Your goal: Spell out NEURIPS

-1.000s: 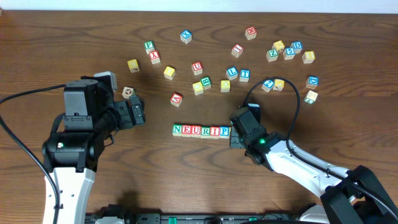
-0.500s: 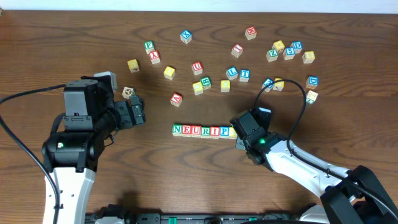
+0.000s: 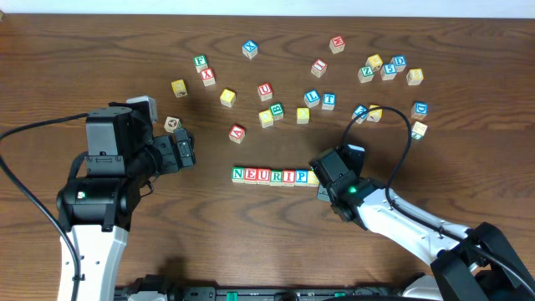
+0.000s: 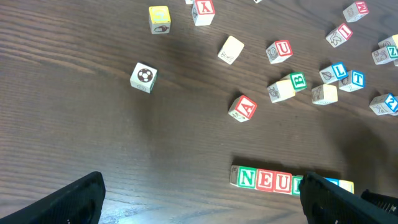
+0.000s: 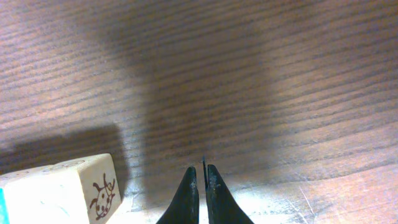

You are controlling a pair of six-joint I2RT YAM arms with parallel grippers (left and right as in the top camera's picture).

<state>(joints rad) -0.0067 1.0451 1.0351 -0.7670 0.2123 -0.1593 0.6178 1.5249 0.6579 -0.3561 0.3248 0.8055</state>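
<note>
Dark wooden table [image 3: 84, 50] bearing scattered cubes: red A cube [image 3: 237, 132], blue L cube [image 3: 312, 97] just beside blue T cube [image 3: 328, 100], blue X cube [image 3: 250, 48], ball-picture cube [image 3: 172, 124]

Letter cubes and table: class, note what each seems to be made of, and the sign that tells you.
Letter cubes: probably pale wood with colour-printed faces; bare cream sides show. Table: dark brown wood or wood-look laminate, with long grain lines; which one stays open.

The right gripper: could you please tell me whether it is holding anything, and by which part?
Nothing is held. The right gripper is shut on empty air beside, not touching, a pale wooden cube with a ladybird drawing.
</note>
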